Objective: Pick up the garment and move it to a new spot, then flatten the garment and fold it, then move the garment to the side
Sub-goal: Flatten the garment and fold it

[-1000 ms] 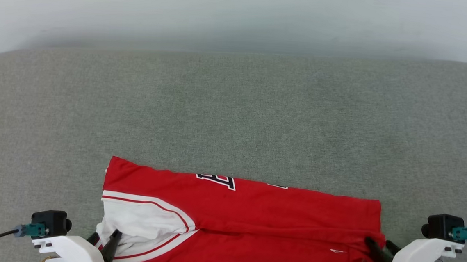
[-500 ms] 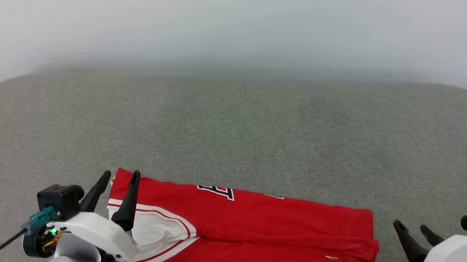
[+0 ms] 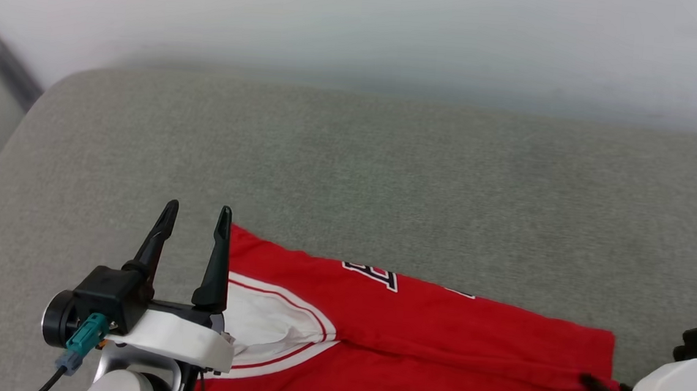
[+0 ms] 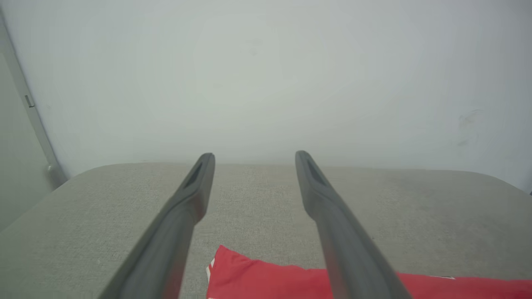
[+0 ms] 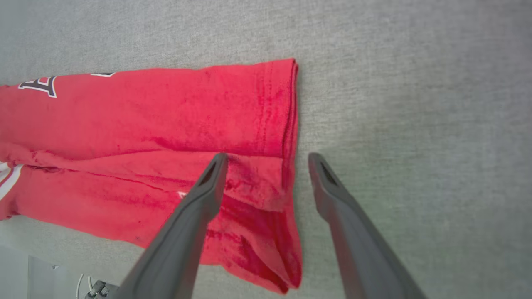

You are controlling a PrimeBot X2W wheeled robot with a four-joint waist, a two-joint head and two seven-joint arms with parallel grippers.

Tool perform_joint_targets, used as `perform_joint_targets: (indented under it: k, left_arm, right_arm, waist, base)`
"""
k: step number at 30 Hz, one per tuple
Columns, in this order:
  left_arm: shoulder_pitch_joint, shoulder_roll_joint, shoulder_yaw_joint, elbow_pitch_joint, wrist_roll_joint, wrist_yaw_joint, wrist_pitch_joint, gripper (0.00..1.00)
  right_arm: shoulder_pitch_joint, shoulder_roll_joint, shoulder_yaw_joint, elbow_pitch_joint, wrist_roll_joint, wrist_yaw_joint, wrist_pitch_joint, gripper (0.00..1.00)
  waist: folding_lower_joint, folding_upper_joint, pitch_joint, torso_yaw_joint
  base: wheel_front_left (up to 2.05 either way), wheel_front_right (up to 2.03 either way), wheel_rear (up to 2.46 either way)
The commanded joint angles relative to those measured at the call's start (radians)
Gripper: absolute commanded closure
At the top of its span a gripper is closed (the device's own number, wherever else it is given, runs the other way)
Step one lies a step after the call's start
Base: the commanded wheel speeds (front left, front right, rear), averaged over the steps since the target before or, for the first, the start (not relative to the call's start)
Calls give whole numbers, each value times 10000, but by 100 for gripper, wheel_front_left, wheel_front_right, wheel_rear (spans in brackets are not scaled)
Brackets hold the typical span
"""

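The garment, a bright red jersey with a white striped panel and outlined letters, lies folded into a long band along the near edge of the grey padded surface. My left gripper stands open above the garment's left end, its fingers pointing away and nothing between them. In the left wrist view the left gripper is open over the surface, with the garment's corner below. My right gripper is open over the garment's right hem, holding nothing. The head view shows the right gripper low at the garment's right end.
The grey padded surface stretches wide beyond the garment to a pale wall. Its rounded left edge drops off beside a grey strip along the wall. The surface's near edge lies just under the garment.
Both grippers have opened fully from mostly open. The left gripper has risen above the left end. The head camera has turned, shifting the whole picture.
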Motion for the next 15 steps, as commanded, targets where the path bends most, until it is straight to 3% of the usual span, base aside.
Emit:
perform_joint_targets:
  k: [1,7,8,9,10,15]
  left_arm:
    - [-187,-3,3,-92,-2,-28,-47,0]
    - [-347,20,-71,-77,86,-72,-30,0]
    - [-362,25,-77,-60,93,-64,-15,0]
    - [-376,38,-79,-41,102,-50,-9,0]
    - [-388,57,-88,-15,122,-26,16,0]
    - [-331,145,-129,131,182,19,52,0]
  right_arm:
    - [-170,128,64,314,122,-4,19,0]
    - [-120,408,258,1378,364,-4,318,0]
    - [-101,452,312,1544,449,-4,393,7]
    - [-111,496,351,1665,504,-3,396,66]
    - [-141,519,406,1746,527,-3,402,100]
    - [-442,244,532,1503,515,7,192,100]
  waist:
    - [-1,-1,364,371]
    - [-1,-1,634,625]
    - [-1,-1,649,635]
    - [-1,-1,661,638]
    - [-1,-1,663,634]
    - [-1,-1,466,544]
  base:
    - [0,0,0]
    - [0,0,0]
    - [0,0,0]
    - [0,0,0]
    - [0,0,0]
    - [0,0,0]
